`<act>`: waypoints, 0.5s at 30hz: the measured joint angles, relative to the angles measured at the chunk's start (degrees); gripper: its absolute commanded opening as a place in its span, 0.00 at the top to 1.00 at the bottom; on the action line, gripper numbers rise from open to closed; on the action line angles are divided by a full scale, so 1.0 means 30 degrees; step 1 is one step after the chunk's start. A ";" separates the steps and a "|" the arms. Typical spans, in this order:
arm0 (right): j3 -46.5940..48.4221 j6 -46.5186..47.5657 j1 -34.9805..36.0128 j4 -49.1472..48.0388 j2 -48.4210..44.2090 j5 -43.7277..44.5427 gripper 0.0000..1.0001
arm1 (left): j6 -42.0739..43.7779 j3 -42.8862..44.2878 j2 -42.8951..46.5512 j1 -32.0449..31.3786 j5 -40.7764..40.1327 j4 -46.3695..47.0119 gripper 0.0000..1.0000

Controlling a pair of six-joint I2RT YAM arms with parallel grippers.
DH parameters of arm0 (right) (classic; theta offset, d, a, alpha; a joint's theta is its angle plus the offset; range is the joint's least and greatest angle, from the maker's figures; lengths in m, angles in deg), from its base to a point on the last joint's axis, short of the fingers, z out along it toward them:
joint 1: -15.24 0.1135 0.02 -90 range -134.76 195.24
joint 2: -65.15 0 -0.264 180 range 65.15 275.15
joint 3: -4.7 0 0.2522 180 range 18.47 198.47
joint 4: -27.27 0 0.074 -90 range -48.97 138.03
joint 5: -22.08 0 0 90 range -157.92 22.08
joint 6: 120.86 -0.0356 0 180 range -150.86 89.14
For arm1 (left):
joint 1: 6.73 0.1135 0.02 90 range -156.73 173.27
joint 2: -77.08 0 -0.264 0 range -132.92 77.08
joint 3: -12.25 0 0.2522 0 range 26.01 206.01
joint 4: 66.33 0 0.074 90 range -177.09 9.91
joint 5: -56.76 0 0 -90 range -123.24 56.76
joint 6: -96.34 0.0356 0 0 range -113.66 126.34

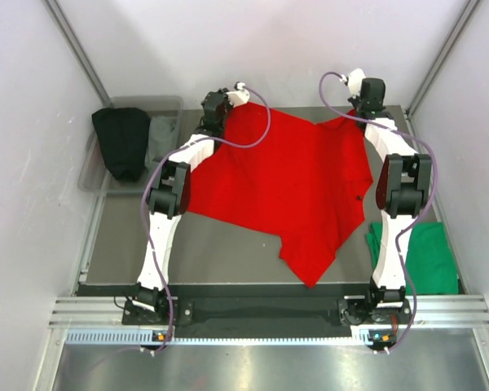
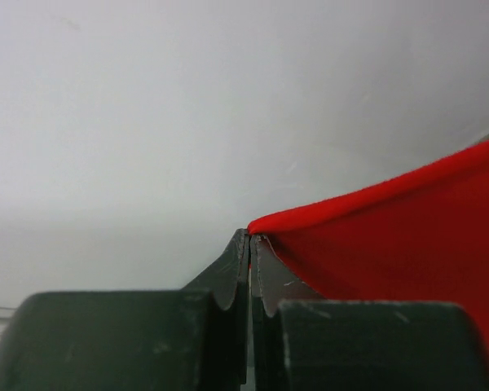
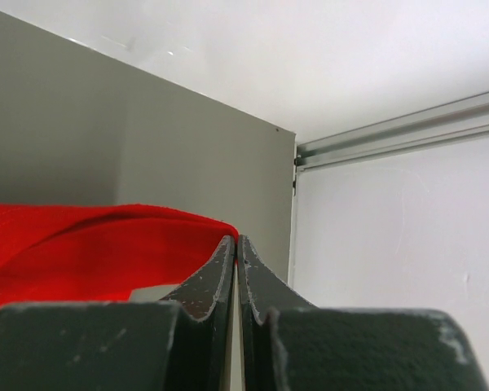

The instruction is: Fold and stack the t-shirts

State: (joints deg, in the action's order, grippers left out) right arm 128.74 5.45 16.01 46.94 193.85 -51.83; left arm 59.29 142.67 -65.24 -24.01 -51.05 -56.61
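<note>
A bright red t-shirt (image 1: 289,187) lies spread over the grey table (image 1: 220,257), its far edge stretched between my two arms. My left gripper (image 2: 249,238) is shut on the shirt's far left corner (image 2: 391,236), at the back of the table (image 1: 228,110). My right gripper (image 3: 235,241) is shut on the red cloth (image 3: 90,240) at the far right corner (image 1: 357,110). A point of the shirt (image 1: 314,273) reaches toward the near edge. An emerald green t-shirt (image 1: 424,257) lies folded at the near right of the table, beside my right arm.
A grey bin (image 1: 169,104) at the far left holds a black garment (image 1: 122,140) and some grey cloth (image 1: 163,137). White walls close in at the back and sides. An aluminium rail (image 1: 269,314) runs along the near edge by the arm bases.
</note>
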 measured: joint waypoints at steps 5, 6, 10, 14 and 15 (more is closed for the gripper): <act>0.0000 -0.0226 -0.0015 0.0022 0.0000 0.0000 1.00 | -0.0175 0.2222 -0.0918 0.0117 0.0102 -0.0211 1.00; -0.0007 -0.0299 -0.0015 0.0029 0.0000 -0.0022 1.00 | -0.0437 0.2361 -0.0918 0.0175 0.0131 -0.0364 1.00; -0.0721 -0.0488 -0.0029 -0.0109 -0.0189 -0.0124 1.00 | -0.1217 0.1778 -0.0685 0.0372 0.0211 -0.1078 1.00; -0.2594 -0.0889 -0.0036 0.0036 -0.0918 -0.0634 1.00 | -0.1916 0.0015 -0.0211 0.0488 0.0627 -0.2849 1.00; -0.3002 -0.1035 -0.0036 0.0211 -0.1107 -0.0831 1.00 | -0.2069 -0.0211 -0.0211 0.0488 0.0699 -0.3286 1.00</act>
State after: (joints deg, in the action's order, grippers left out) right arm 119.74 2.35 15.90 47.57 190.53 -54.32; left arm 53.08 142.04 -65.88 -22.55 -48.95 -66.47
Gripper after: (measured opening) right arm 0.006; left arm 0.012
